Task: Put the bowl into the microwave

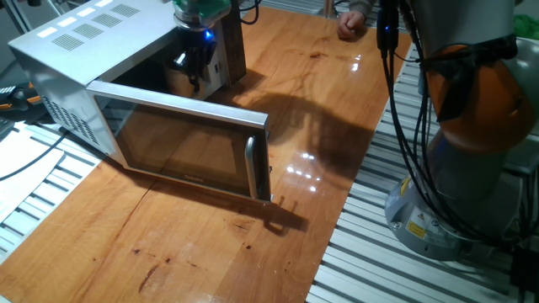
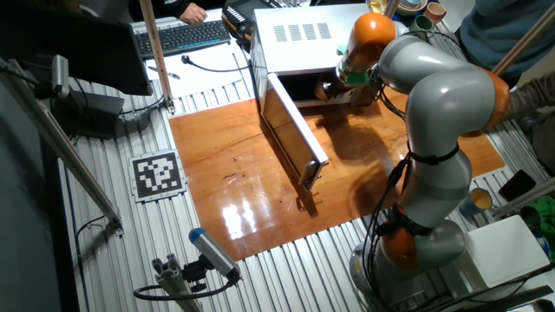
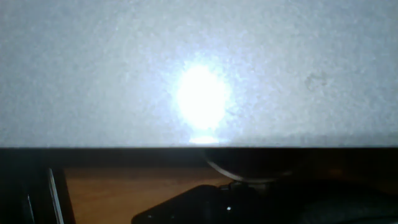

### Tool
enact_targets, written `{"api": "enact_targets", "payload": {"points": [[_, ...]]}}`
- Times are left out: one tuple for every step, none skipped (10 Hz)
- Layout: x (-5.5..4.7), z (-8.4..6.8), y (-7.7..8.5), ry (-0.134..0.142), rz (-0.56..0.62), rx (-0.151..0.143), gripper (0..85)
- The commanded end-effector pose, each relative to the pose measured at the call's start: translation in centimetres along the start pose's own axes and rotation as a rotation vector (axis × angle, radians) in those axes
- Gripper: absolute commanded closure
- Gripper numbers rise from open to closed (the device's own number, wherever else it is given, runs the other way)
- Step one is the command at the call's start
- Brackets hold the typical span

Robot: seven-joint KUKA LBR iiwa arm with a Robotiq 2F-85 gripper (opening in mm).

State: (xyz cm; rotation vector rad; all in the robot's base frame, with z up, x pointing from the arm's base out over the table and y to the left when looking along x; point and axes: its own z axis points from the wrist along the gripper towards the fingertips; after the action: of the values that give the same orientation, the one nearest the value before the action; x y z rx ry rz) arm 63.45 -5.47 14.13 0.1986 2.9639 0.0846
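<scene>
The silver-white microwave (image 1: 72, 42) stands at the far left of the wooden table with its dark glass door (image 1: 185, 143) swung wide open. My gripper (image 1: 192, 74) reaches down into the open cavity. Its dark fingers are close together on the rim of the small brown bowl (image 1: 174, 81), which is low inside by the cavity floor. In the other fixed view the microwave (image 2: 303, 35) and the arm's wrist hide most of the gripper (image 2: 334, 87). In the hand view I see the lit outer top of the microwave, a curved stretch of the bowl's rim (image 3: 249, 173) and a dark finger (image 3: 205, 202).
The open door (image 2: 290, 130) juts across the table in front of the cavity. The arm's base (image 1: 455, 168) stands off the table's right edge. A person's hand (image 1: 352, 25) rests at the far end. A keyboard (image 2: 186, 36) and a marker tag (image 2: 158, 173) lie off the table.
</scene>
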Motion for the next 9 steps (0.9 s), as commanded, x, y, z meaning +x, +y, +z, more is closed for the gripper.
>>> {"api": "enact_targets", "payload": {"points": [[-0.02, 0.16, -0.01, 0.000, 0.000, 0.001, 85.0], [0.00, 0.26, 0.06, -0.002, -0.002, -0.001, 85.0], [0.03, 0.33, 0.12, -0.003, 0.000, -0.001, 85.0], [0.02, 0.38, 0.15, -0.003, 0.000, -0.001, 85.0], [0.02, 0.54, 0.18, -0.006, 0.000, -0.002, 85.0], [0.05, 0.64, 0.25, -0.008, 0.002, -0.002, 85.0], [0.07, 0.69, 0.29, -0.009, 0.002, -0.002, 85.0], [0.06, 0.73, 0.31, -0.011, 0.003, -0.002, 85.0], [0.03, 0.75, 0.30, -0.012, 0.003, -0.002, 85.0]]}}
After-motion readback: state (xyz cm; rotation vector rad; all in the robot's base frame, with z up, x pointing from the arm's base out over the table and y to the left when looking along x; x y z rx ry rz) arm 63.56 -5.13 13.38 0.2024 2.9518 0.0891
